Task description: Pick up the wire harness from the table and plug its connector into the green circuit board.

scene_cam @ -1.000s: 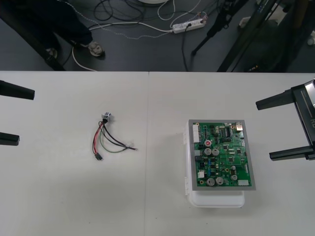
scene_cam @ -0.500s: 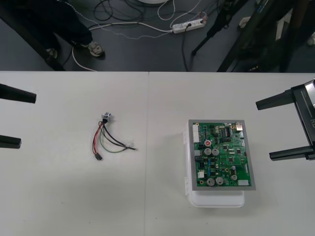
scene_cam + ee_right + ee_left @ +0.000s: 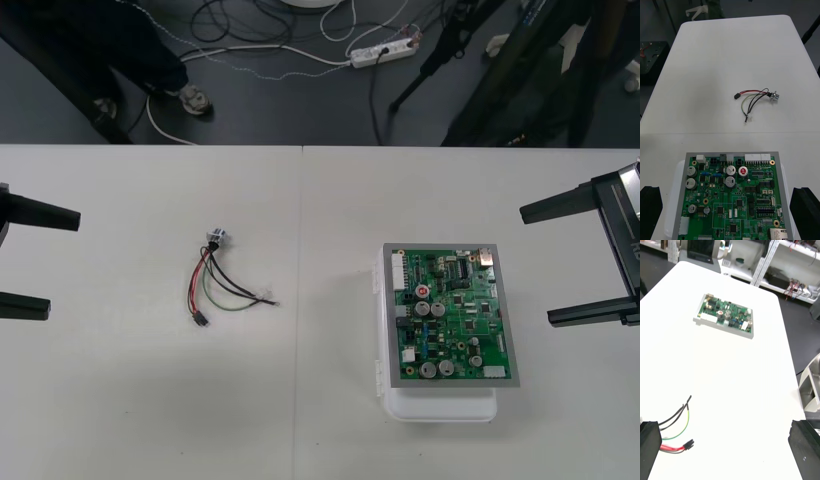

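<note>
The harness (image 3: 215,278) lay loose on the table (image 3: 300,420) ahead of the left gripper (image 3: 62,260), spread and empty, which had yet to reach and close, probably near the plug (image 3: 201,320) (right gripper (image 3: 537,265) waited spread beside the board (image 3: 450,315)).

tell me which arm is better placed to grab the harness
Left, likely. The wire harness lies on the left half of the table, near the left gripper, which is open and facing it. The right gripper, also open, waits beyond the green circuit board and would have to reach across it.
</note>
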